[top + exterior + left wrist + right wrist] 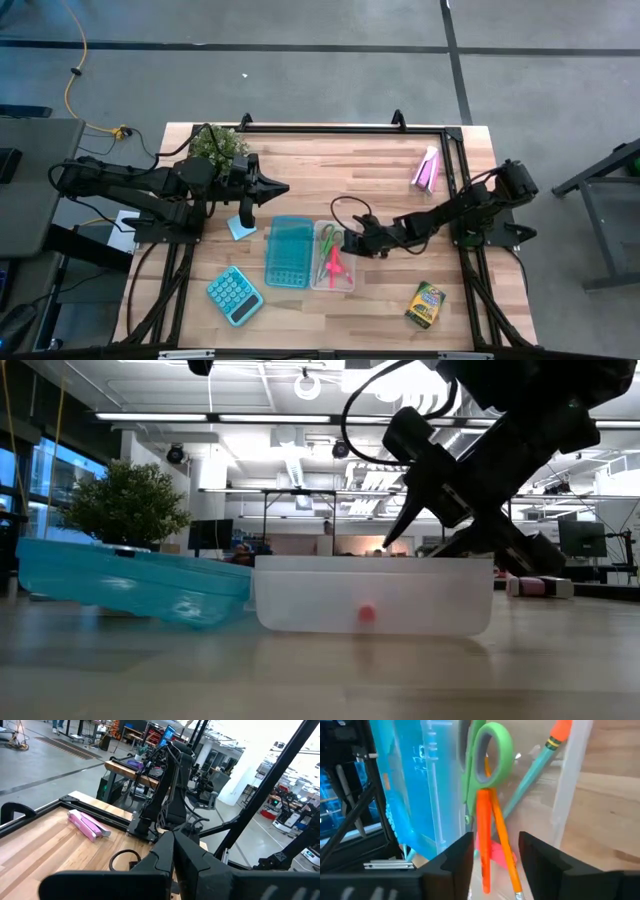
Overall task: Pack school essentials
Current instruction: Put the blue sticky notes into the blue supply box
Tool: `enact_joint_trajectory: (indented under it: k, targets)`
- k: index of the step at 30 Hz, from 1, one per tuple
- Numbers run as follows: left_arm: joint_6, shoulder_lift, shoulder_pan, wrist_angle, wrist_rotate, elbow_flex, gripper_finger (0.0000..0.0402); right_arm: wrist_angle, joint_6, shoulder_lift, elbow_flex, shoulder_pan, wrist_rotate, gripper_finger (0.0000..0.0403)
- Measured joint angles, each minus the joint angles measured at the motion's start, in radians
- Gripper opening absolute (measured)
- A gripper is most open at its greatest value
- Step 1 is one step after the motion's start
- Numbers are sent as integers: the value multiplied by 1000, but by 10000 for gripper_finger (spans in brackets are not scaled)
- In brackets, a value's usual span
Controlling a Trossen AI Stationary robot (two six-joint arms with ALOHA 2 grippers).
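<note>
Over the clear plastic tray (333, 262) at the middle of the table, the right gripper (352, 243) is hanging with its two fingers (457, 857) standing partly apart, gripping nothing; the gap between them is looking down at a slant onto the tray's contents. Inside the tray the green-handled scissors (487, 757) are lying against the wall nearest the blue lid, with orange pencils (492, 835) crossing just below the handle loop, a teal pencil (540, 757) with an orange eraser end slanting toward the far wall, and something pink (495, 852) lying under the pencils. From table height a small pink spot (367, 613) is showing through the tray's wall, too small to identify.

Just beside the tray, on the left arm's side, the translucent blue lid (287, 251) is lying tilted, one edge raised. Beyond it, the teal calculator (234, 295) is sitting near the front edge and the light-blue square note pad (240, 226) is lying beneath the left arm. The yellow-green crayon box (425, 304) is resting well apart from the tray, toward the front right corner, and the pink-and-purple tube-like item (426, 169) is lying near the back right corner.

The left gripper (278, 188) is waiting closed and empty above the back left of the table, next to a small potted plant (219, 144).
</note>
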Motion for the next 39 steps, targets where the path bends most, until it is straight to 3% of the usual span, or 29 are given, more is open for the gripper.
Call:
enact_joint_trajectory:
  k: [7, 15, 22, 25, 28, 34, 39]
  targets:
    - [5, 0, 0, 0, 0, 0, 0, -29, -257, -94, 0, -62, -55, 180]
    - [76, 0, 0, 0, -3, 0, 0, -159, -850, -418, 0, -179, -71, 180]
    - [79, 0, 0, 0, -7, 0, 0, -80, -1367, -634, 0, -257, -30, 180]
    - [79, 0, 0, 0, -31, 0, 0, -25, -1429, -687, 0, -289, 13, 180]
    - [79, 0, 0, 0, -55, 0, 0, -25, -1471, -728, 5, -324, -13, 180]
    - [116, 0, 0, 0, -66, 0, 0, -223, -1564, -737, 144, -365, -153, 180]
    - [177, 0, 0, -1, -66, 0, 0, -382, -1674, -691, 294, -367, -179, 180]
